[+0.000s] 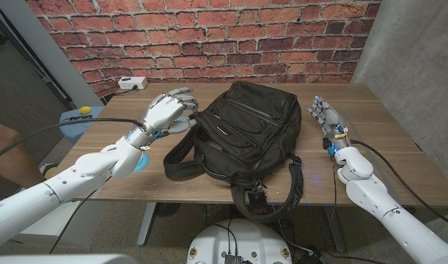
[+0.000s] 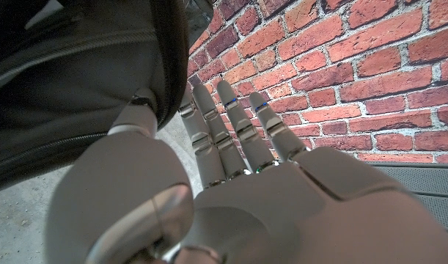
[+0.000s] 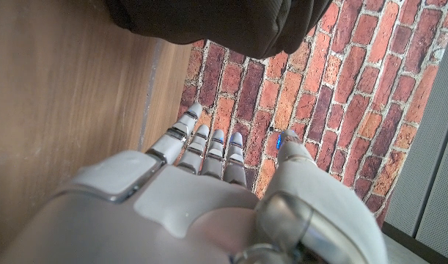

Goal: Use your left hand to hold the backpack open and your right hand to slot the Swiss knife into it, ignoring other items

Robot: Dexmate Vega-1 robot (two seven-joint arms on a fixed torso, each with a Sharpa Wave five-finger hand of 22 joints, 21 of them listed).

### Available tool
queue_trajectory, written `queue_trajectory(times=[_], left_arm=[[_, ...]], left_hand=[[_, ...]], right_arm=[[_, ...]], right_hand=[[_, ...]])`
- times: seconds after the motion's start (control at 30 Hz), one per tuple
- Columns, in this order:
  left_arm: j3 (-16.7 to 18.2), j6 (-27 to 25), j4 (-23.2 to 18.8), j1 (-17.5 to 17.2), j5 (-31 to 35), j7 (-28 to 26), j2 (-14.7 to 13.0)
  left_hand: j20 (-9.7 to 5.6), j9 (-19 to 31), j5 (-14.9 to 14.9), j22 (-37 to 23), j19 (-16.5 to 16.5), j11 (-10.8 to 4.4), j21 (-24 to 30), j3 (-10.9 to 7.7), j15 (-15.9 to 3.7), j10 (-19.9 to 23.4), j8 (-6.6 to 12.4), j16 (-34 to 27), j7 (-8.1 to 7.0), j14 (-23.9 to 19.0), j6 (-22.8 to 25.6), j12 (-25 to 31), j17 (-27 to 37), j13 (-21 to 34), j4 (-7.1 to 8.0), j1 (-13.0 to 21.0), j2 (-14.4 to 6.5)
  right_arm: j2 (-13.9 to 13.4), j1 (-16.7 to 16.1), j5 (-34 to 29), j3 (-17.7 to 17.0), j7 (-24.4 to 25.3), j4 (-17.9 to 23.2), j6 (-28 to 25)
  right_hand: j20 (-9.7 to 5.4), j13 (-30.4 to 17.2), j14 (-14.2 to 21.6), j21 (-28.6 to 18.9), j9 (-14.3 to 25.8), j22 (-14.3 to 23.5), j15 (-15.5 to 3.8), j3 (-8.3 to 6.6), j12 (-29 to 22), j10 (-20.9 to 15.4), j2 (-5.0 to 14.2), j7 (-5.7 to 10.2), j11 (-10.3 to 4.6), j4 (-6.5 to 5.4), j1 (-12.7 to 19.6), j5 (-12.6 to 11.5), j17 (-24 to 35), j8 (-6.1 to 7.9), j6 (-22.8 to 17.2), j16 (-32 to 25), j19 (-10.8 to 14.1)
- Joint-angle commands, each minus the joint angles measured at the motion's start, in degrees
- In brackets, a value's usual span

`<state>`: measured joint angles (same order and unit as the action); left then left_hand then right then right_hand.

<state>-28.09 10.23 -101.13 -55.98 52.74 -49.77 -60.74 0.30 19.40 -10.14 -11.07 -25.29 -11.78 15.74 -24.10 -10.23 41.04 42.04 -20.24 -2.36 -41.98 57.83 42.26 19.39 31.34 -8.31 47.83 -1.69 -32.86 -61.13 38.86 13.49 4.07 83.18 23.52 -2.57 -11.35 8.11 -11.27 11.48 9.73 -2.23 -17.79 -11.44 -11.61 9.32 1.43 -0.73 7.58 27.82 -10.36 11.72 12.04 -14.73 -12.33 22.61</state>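
A black backpack lies flat in the middle of a wooden table, its top toward the near edge and its shoulder straps trailing over the near edge. A red brick wall stands behind the table.

The robot's left hand is raised at the backpack's far left corner, close to the table's far edge. In the head view its fingers are close together and slightly curled, reaching toward the bag's left side. In the left wrist view the thumb touches the bag's black fabric near a zip line, while the other fingers point straight out past the bag toward the bricks. The hand seems to be gripping the bag rather than just touching it.

The robot's right hand is raised near the table's far right corner, well apart from the backpack's right side. Its fingers are extended and a little apart, with nothing between them. In the right wrist view the hand points along the tabletop toward the brick wall, and the backpack's dark edge lies to one side of it.

The Swiss knife cannot be made out on the table or in either hand. The backpack's zips look closed.

A white power strip sits at the table's far left corner. A blue object stands beyond the table's left edge.
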Motion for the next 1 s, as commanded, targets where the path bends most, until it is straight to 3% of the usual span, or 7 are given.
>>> queue_trajectory(times=[0.03, 0.37, 0.67, 1.0], left_arm=[[1.13, 1.99, 0.46, 1.01, -2.79, 2.36, 1.08], [2.49, 3.95, 0.81, 2.12, -6.43, 5.46, 2.22], [3.63, 7.20, 1.83, 3.88, -12.73, 9.00, 5.33], [4.48, 7.65, 1.24, 4.04, -16.47, 12.75, 8.33]], left_hand=[[-0.28, 0.11, 0.04, -0.08, -0.05, -0.32, 0.18, -0.11, -0.47, 0.28, 0.26, 0.01, 0.09, -0.40, 0.29, 0.13, 0.32, 0.34, -0.28, 4.90, -5.42], [-0.46, -0.08, 0.08, -0.09, 0.01, -0.30, 0.16, -0.11, -0.61, 0.15, 0.46, 0.22, -0.05, -0.33, 0.13, 0.09, 0.53, 0.66, -0.28, 4.77, -5.33], [-0.98, -0.50, 0.11, -0.11, -0.08, -0.29, 0.20, -0.06, -0.85, 0.18, 0.71, 0.28, -0.28, -0.58, 0.48, 0.08, 0.76, 0.93, -0.35, 4.70, -5.15], [-1.29, -1.31, -0.13, -0.20, -0.73, -0.26, 0.53, -0.44, -0.85, 1.91, 1.39, 0.58, 0.02, -1.66, 2.03, 0.70, 0.58, 1.37, -0.96, 5.19, -4.44]], right_arm=[[-3.99, -2.32, -3.87, -0.07, 2.97, 5.59, -3.56], [-7.07, -4.34, -5.93, -0.66, 4.99, 10.18, -7.01], [-10.97, -8.13, -8.91, -2.13, 8.85, 15.99, -11.82], [-12.53, -10.95, -10.78, -3.32, 11.60, 19.72, -15.09]], right_hand=[[-1.01, -0.23, 0.01, -0.25, 0.14, 0.21, -1.01, -0.44, 0.06, 0.04, -0.11, -0.50, 0.04, 0.39, 0.87, -0.34, 0.00, -0.32, -0.35, -0.05, 0.61], [-1.00, -0.23, 0.07, -0.26, 0.13, 0.20, -0.96, -0.64, -0.02, -0.12, -0.23, -0.61, 0.23, 0.76, 1.40, -0.39, -0.12, -0.29, -0.45, 0.01, 0.76], [-1.08, -0.26, 0.89, -0.59, 0.11, 0.20, -0.26, -0.83, -0.04, -0.11, -0.42, -0.95, 1.06, 1.13, 2.09, -0.38, -0.16, -0.35, -0.33, -0.26, 1.86], [-1.08, -0.28, 0.94, -0.54, 0.10, 0.20, -0.18, -0.99, -0.05, -0.10, -0.54, -1.05, 1.21, 1.41, 2.64, -0.41, -0.20, -0.34, -0.39, -0.22, 1.92]])
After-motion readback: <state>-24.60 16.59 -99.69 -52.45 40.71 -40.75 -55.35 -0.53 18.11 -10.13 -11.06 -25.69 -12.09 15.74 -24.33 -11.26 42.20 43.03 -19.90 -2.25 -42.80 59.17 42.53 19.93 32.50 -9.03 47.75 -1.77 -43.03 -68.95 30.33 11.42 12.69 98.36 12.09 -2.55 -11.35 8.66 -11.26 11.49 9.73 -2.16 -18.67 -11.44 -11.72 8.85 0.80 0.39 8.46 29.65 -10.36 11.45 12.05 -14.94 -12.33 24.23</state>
